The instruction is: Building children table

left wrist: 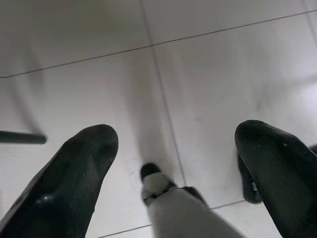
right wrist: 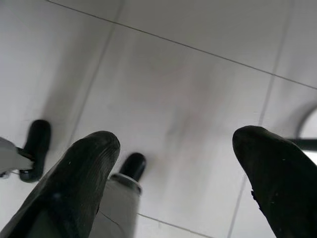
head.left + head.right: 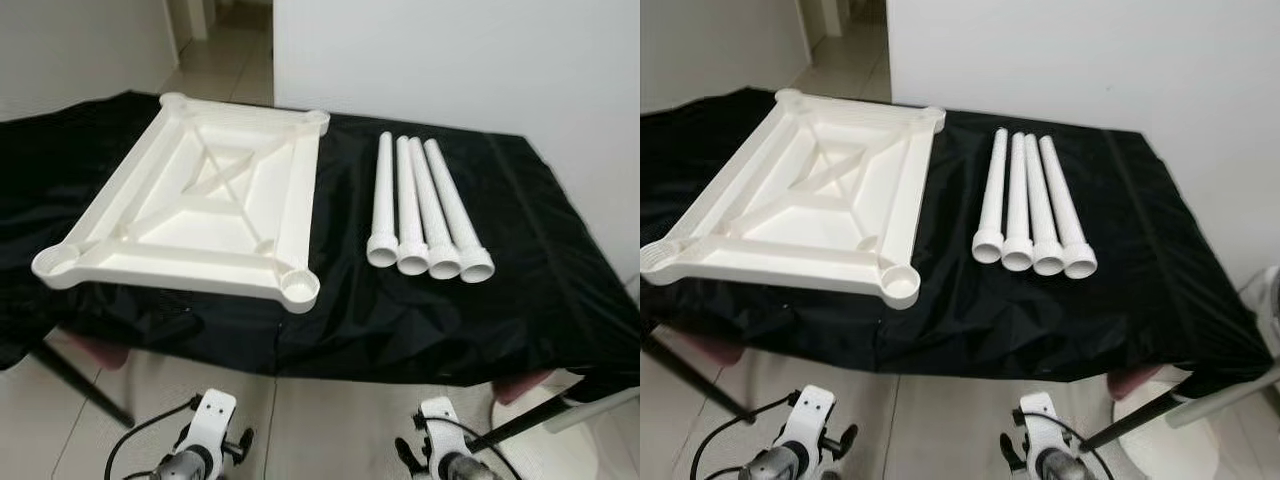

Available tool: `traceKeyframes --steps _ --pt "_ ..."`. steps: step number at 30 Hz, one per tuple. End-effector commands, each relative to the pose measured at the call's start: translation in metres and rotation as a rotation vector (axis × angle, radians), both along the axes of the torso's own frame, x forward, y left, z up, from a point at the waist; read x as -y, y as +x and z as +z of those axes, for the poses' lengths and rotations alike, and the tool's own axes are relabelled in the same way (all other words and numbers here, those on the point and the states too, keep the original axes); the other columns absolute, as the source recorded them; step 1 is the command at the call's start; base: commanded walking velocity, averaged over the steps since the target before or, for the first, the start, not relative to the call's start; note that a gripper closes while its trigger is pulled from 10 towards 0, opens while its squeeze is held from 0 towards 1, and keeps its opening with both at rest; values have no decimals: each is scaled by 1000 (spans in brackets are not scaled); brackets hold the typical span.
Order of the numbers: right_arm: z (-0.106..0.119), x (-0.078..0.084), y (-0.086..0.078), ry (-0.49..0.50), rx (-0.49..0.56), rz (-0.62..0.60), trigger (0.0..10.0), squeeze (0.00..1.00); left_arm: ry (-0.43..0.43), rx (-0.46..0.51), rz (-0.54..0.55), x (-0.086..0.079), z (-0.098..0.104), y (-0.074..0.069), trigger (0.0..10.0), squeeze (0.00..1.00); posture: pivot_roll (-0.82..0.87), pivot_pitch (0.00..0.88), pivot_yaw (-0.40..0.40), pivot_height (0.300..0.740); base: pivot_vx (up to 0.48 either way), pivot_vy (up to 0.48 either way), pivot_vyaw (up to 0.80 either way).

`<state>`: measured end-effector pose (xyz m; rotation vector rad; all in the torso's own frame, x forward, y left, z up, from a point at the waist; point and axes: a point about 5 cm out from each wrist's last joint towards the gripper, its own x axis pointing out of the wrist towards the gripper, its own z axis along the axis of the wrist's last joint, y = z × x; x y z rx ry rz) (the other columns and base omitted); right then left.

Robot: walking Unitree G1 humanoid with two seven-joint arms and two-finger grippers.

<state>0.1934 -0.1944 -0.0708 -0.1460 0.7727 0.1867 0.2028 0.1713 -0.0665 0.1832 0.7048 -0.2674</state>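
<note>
A white plastic tabletop (image 3: 200,200) lies upside down on the left of a black-draped table (image 3: 520,300), ribs and corner sockets facing up. To its right lie several white table legs (image 3: 425,210) side by side, wide ends toward me. Both arms hang low below the table's front edge. My left gripper (image 1: 176,153) is open over the tiled floor, nothing between its fingers (image 1: 74,183). My right gripper (image 2: 176,158) is open too, also pointing at the floor, with nothing in it.
A white wall (image 3: 450,60) stands behind the table, with a doorway (image 3: 215,40) at the back left. Black stand legs (image 3: 80,385) slant under the table on both sides. A white round object (image 3: 1170,440) sits on the floor at the lower right.
</note>
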Motion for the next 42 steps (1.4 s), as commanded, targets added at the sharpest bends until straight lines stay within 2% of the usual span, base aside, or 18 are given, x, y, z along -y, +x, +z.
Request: traceKeyframes --steps 1,8,10,11,12,13,14,16,18,19,22,27,35,38,42 --pt "0 1 -1 1 -4 4 10000 0 -11 -1 -1 -2 0 -1 10000 0 140 0 -38 740 0 0 0" --pt "6 -1 7 8 39 77 10000 0 -14 49 -133 5 6 3 10000 0 135 0 -39 740 0 0 0" --pt "9 -5 9 48 53 159 10000 0 -72 53 -217 7 8 1 10000 0 134 0 -40 740 0 0 0" --pt "9 -5 9 48 53 159 10000 0 -72 53 -217 7 8 1 10000 0 134 0 -40 740 0 0 0" --pt "11 -7 9 75 55 223 10000 0 -108 52 -272 7 9 -2 10000 0 131 0 -36 740 0 0 0" --pt "11 -7 9 75 55 223 10000 0 -108 52 -272 7 9 -2 10000 0 131 0 -36 740 0 0 0" --pt "12 -9 9 95 60 284 10000 0 -144 50 -318 5 10 -6 10000 0 129 2 -35 740 0 0 0" --pt "12 -9 9 95 60 284 10000 0 -144 50 -318 5 10 -6 10000 0 129 2 -35 740 0 0 0" --pt "17 -11 8 116 76 428 10000 0 -194 80 -408 0 16 -11 10000 0 129 7 -32 740 0 0 0" --pt "17 -11 8 116 76 428 10000 0 -194 80 -408 0 16 -11 10000 0 129 7 -32 740 0 0 0" --pt "25 -13 7 150 110 597 10000 0 -239 137 -535 -1 28 -14 10000 0 131 16 -34 740 0 0 0" --pt "33 -14 12 172 154 663 10000 0 -250 157 -616 2 35 -16 10000 0 134 36 -43 740 0 0 0" --pt "50 -18 26 244 228 733 10000 0 -260 223 -718 8 54 -12 10000 0 137 62 -44 740 0 0 0" --pt "68 -18 33 307 277 830 10000 0 -289 238 -830 12 75 -12 10000 0 126 82 -43 740 0 0 0" --pt "84 -14 34 348 293 920 10000 0 -342 182 -932 8 96 -20 10000 0 116 88 -44 740 0 0 0"
